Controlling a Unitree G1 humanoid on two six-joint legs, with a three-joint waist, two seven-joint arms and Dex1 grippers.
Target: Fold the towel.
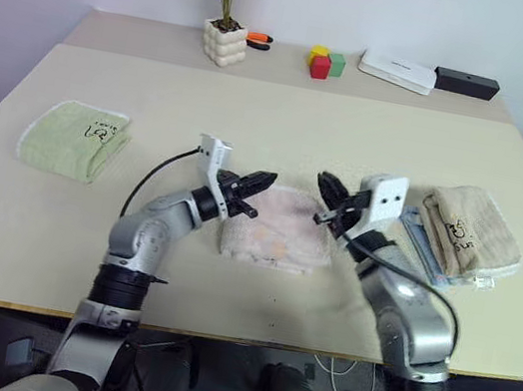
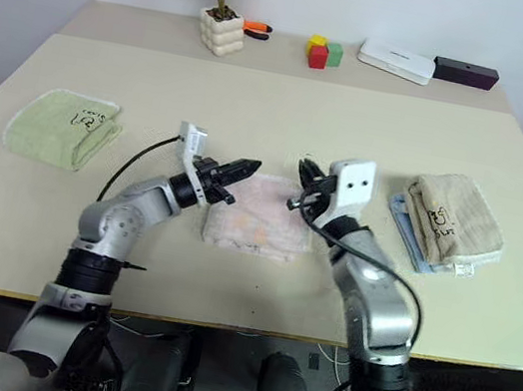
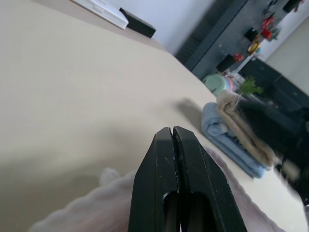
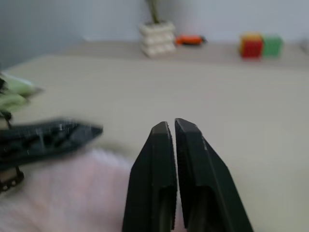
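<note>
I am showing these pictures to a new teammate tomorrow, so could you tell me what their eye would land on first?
Most striking is the pale pink towel lying folded at the table's near middle, with the left gripper and right gripper poised over its far corners, fingers shut and empty. Next come the green towel on the left and the tan towel on the right.

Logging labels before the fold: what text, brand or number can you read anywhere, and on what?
None can be read.
Green towel: dark printed mark, too small.
Beige towel: dark printed mark, too small.
White box and black box: no visible lettering.
Pink towel: no text visible.
</note>
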